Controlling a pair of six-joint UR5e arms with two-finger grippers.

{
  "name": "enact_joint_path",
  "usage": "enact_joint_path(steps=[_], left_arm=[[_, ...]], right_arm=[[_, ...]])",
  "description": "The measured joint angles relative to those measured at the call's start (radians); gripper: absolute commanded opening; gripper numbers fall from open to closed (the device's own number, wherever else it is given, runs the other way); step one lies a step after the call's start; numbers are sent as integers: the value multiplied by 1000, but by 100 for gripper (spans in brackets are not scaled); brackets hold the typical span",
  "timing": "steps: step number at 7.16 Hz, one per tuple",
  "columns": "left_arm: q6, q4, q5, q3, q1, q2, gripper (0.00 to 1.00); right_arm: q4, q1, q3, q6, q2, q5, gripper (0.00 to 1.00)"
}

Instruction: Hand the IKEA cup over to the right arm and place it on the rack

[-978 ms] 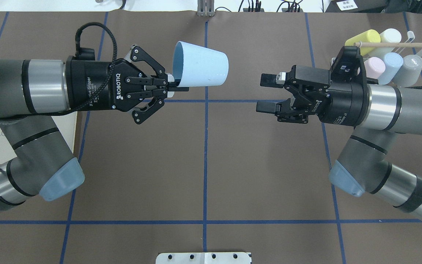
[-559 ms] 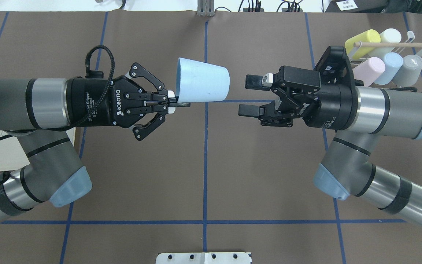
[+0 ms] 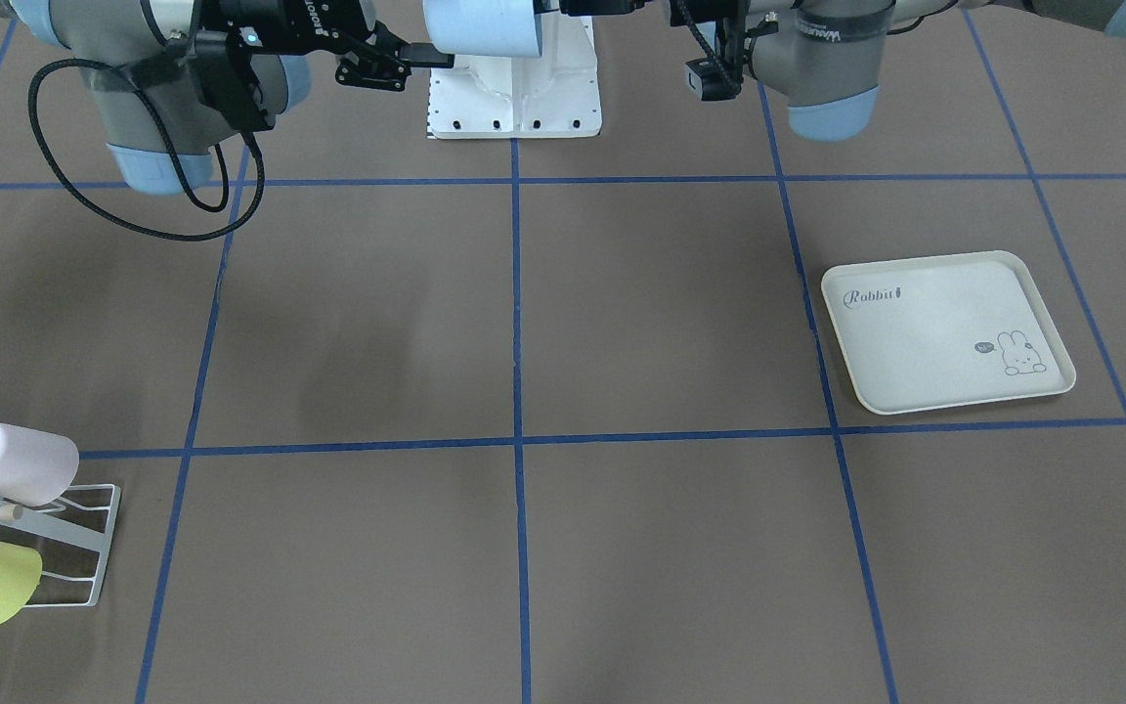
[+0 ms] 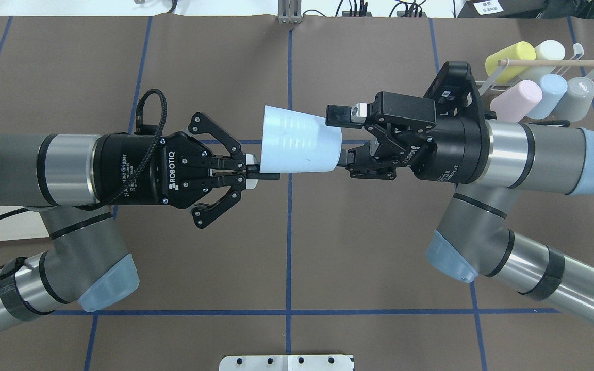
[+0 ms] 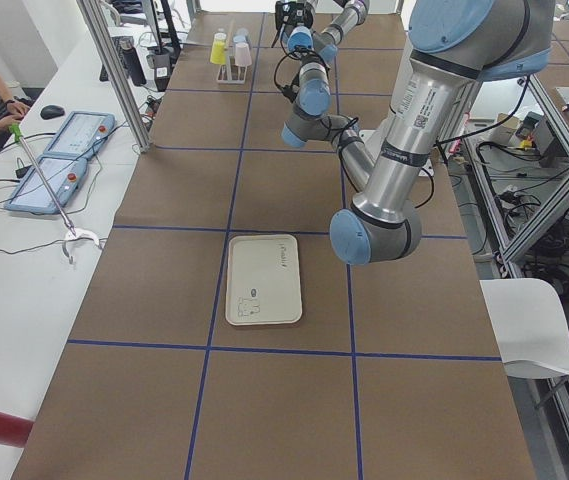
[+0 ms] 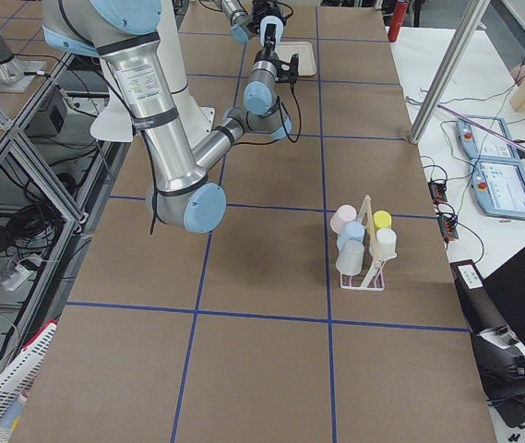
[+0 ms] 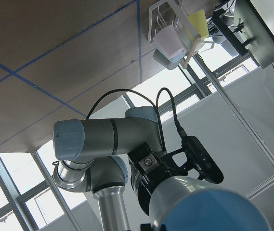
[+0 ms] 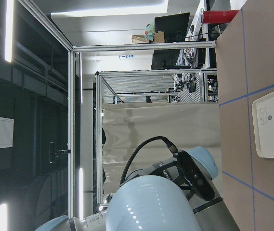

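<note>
Arms just closed the gap. The cup [image 4: 301, 146] now has its base between the wide-open jaws of the right gripper [image 4: 342, 135], and the left gripper [image 4: 256, 172] is still pinching the rim. Looks ready for the squeeze, rack [image 4: 560, 62] later.

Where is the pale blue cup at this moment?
In the overhead view the cup is held above the table over its centre line, rim pinched by the left gripper, base between the open fingers of the right gripper.
</note>
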Motion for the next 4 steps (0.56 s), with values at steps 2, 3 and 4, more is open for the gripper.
enact_joint_path(steps=[2, 3, 4], left_arm=[[-1, -5, 0, -1, 2, 0, 0], [-1, -7, 0, -1, 2, 0, 0], [-1, -9, 0, -1, 3, 0, 0]], right_arm=[[2, -6, 4, 0, 2, 0, 98], [3, -8, 7, 0, 3, -2, 98], [4, -10, 8, 1, 5, -4, 95]])
